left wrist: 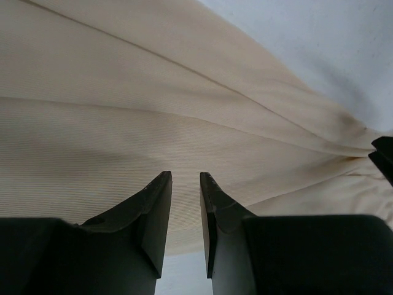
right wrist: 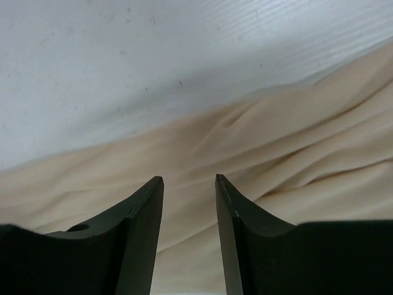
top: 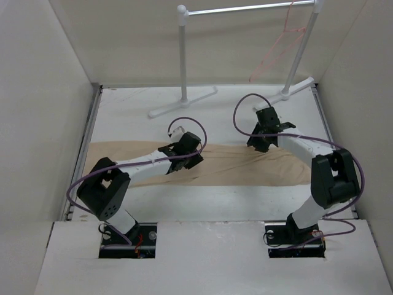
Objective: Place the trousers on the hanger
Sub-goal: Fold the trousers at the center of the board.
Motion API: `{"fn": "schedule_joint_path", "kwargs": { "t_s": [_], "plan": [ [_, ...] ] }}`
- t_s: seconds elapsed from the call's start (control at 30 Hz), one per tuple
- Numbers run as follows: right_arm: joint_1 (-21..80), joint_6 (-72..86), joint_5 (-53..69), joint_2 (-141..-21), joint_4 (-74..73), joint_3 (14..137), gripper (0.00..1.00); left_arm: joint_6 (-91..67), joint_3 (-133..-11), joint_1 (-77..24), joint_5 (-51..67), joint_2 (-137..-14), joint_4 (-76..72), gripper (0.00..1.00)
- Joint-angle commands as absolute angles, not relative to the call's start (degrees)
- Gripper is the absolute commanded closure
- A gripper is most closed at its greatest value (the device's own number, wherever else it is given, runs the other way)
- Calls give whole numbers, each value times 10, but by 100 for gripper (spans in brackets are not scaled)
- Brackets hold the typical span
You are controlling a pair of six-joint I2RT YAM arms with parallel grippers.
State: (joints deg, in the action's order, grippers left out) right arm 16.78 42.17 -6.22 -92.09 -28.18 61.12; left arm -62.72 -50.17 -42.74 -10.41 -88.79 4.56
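Note:
The tan trousers (top: pixel 236 167) lie flat across the middle of the table, running from the left wall to the right. The thin pink hanger (top: pixel 284 44) hangs from the right end of the rack's bar at the back. My left gripper (top: pixel 191 152) hovers low over the trousers' upper edge near the middle. In the left wrist view its jaws (left wrist: pixel 185 176) stand a little apart over the cloth (left wrist: pixel 123 123), with nothing between them. My right gripper (top: pixel 265 136) is over the trousers' far edge on the right. Its jaws (right wrist: pixel 189 178) are open and empty above wrinkled cloth (right wrist: pixel 295 141).
The white tubular garment rack (top: pixel 183 61) stands at the back on two feet, with a metal bar (top: pixel 245 8) across the top. White walls close in the left, right and back. Bare white table (top: pixel 215 196) lies in front of the trousers.

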Motion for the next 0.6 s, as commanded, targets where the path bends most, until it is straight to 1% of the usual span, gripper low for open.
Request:
{"fn": "schedule_joint_path", "kwargs": {
  "t_s": [0.0,0.17,0.23,0.4,0.5,0.57],
  "plan": [
    [161,406,-85,-954,-287,651,57,-656,-499,-439,-81,-901,15,77],
    [161,393,-109,-987,-302,671,64,-657,-486,-449,-76,-904,21,77],
    [161,390,-107,-998,-304,679,70,-657,-481,-452,-75,-903,24,77],
    [155,383,-103,-1017,-309,693,82,-657,-463,-462,-74,-897,40,77],
    [144,383,-98,-1024,-309,699,94,-662,-452,-463,-74,-900,47,77],
    [132,387,-93,-1025,-307,707,97,-664,-447,-464,-73,-900,51,77]
  ]
}}
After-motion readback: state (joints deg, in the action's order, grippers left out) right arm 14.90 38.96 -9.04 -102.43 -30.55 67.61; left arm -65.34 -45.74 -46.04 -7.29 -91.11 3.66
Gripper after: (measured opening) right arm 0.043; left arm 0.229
